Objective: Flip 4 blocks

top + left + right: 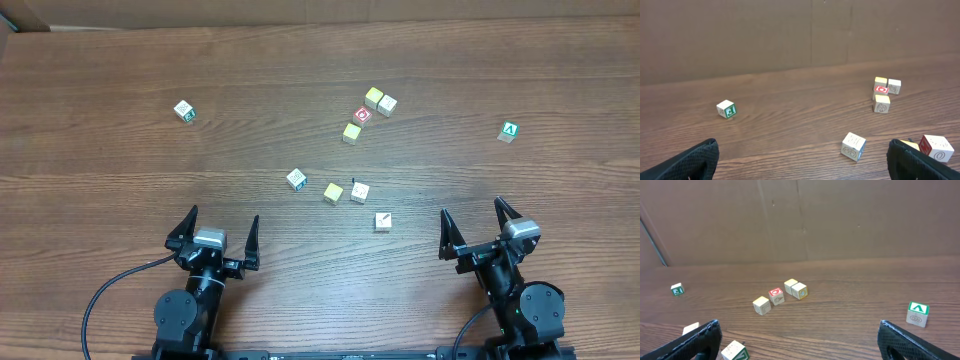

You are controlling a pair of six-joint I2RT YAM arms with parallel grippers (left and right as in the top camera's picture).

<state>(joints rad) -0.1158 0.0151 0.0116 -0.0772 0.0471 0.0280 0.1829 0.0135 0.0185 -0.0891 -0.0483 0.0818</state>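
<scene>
Four small blocks lie in a loose row in front of the arms: a white one (296, 178), one with a yellow top (333, 192), a cream one (359, 192) and a cream one (382, 221). In the left wrist view the white block (853, 146) sits just inside the right finger (920, 162). The right wrist view shows the nearest block (733, 351) beside its left finger (695, 342). My left gripper (222, 220) and right gripper (472, 212) both stand wide open near the front edge, holding nothing. The same shows for the left gripper (802, 170) and right gripper (800, 350).
A farther cluster holds a red-faced cube (363, 115), two yellow-topped cubes (374, 97) (352, 132) and a cream cube (387, 105). A green "A" cube (510, 131) lies far right, a green-and-white cube (183, 110) far left. Cardboard walls the table's back.
</scene>
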